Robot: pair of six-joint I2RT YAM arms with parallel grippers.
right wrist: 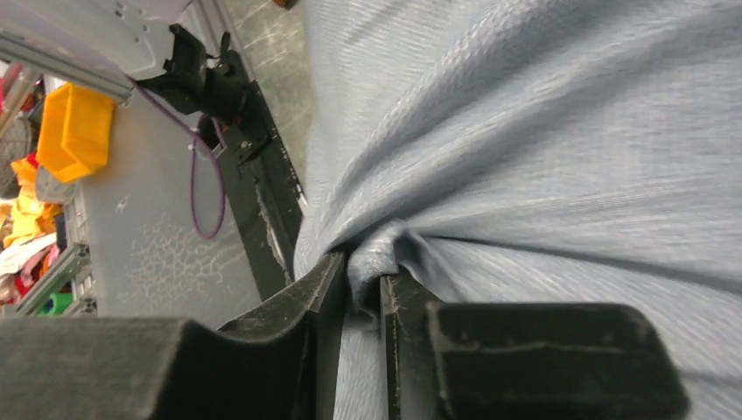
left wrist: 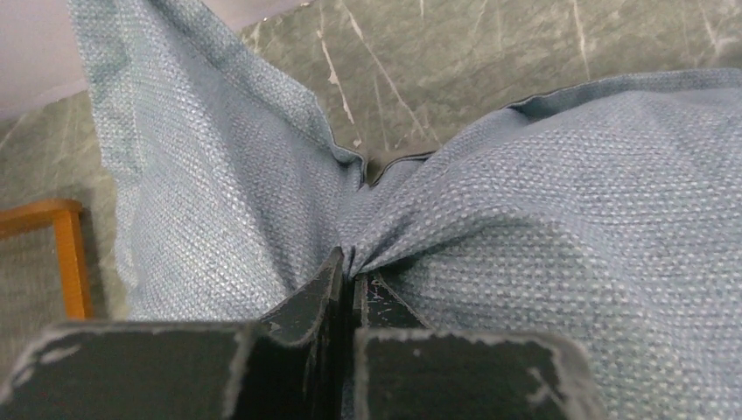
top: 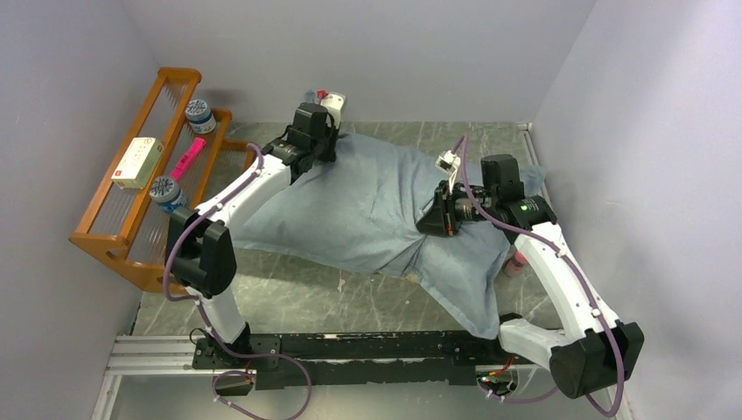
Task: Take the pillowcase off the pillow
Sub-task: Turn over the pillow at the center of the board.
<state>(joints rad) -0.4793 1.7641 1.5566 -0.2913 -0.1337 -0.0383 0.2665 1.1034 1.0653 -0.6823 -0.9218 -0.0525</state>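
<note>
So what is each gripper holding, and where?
Both pinch the pillowcase: left gripper a fold by its far edge, right gripper a bunched fold further right.

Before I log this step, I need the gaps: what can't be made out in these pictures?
- The pillow: no view shows it for sure; the pillowcase covers whatever lies under it.
- Pink object, top view: half behind the right arm, too small to identify.
- Cloth past the right gripper, right wrist view: blurred.
- Pillowcase opening: left wrist view shows a hem beyond the left gripper, rest cut off.
</note>
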